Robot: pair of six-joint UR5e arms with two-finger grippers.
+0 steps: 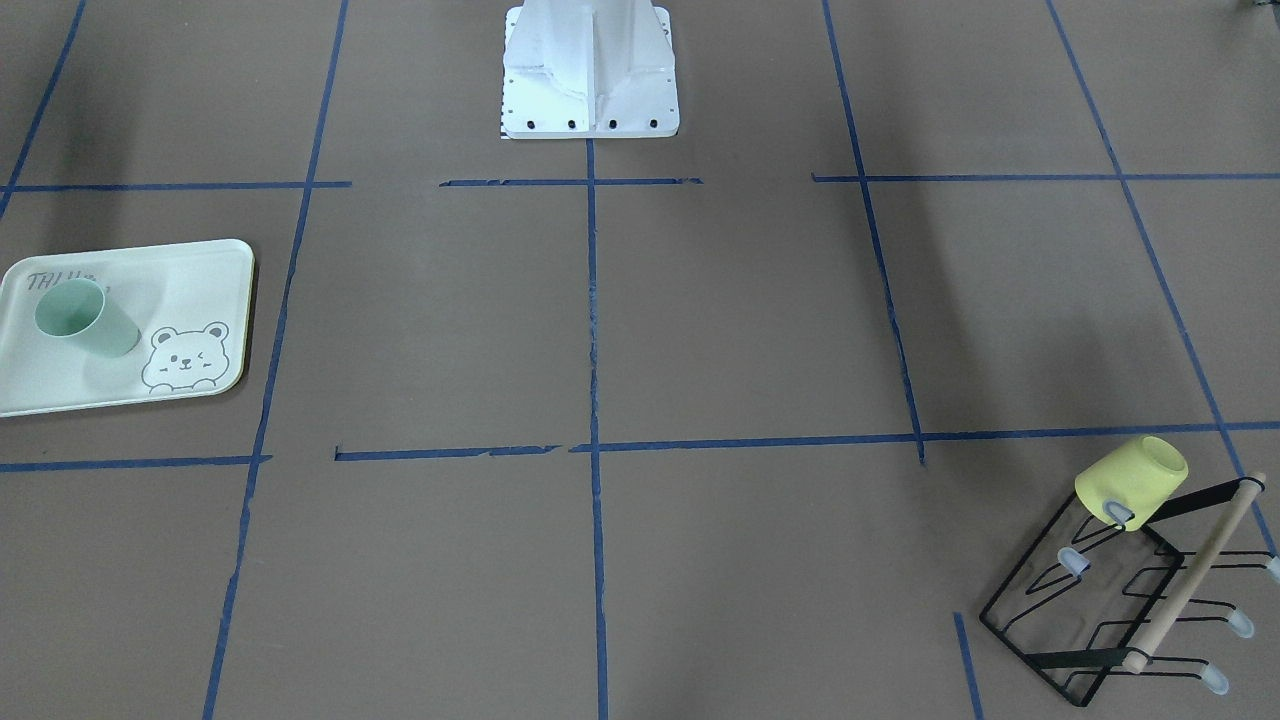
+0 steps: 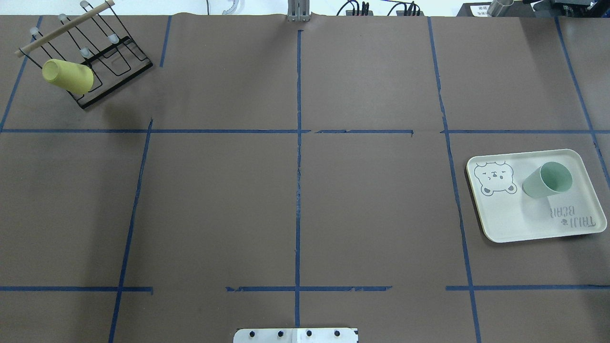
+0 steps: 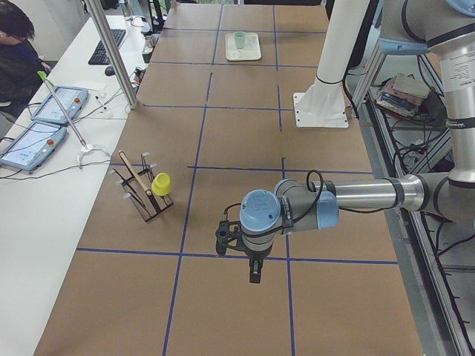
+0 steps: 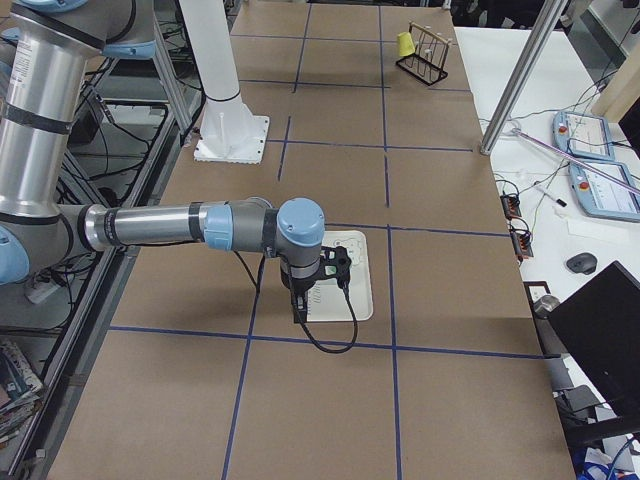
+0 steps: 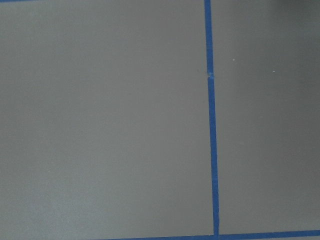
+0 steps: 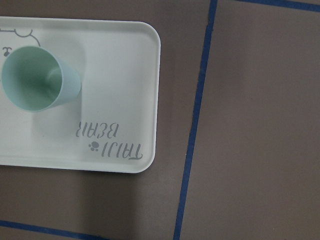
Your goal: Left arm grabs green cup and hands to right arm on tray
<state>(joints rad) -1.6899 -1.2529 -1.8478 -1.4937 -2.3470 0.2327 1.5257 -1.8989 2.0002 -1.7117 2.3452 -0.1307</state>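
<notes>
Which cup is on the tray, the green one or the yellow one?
The green cup. It stands upright on the tray, on the robot's right. The yellow cup is tipped over a prong of the rack at the far left corner.

A: In the right side view the right claw [image 4: 299,308] sits in front of the tray [image 4: 362,285]. Too small to read the jaws. The right arm [image 4: 160,226] blocks the tray's left part, and the green cup [image 1: 85,318] on it is hidden there.
B: Left claw [image 3: 253,273], well apart from the tray: same, can't tell the gap.
A: In the front view the tray is cut by the frame edge. The cup hides part of the lettering [image 1: 50,281].
B: In the right wrist view the tray's bear drawing [image 6: 22,34] is mostly cropped.
</notes>
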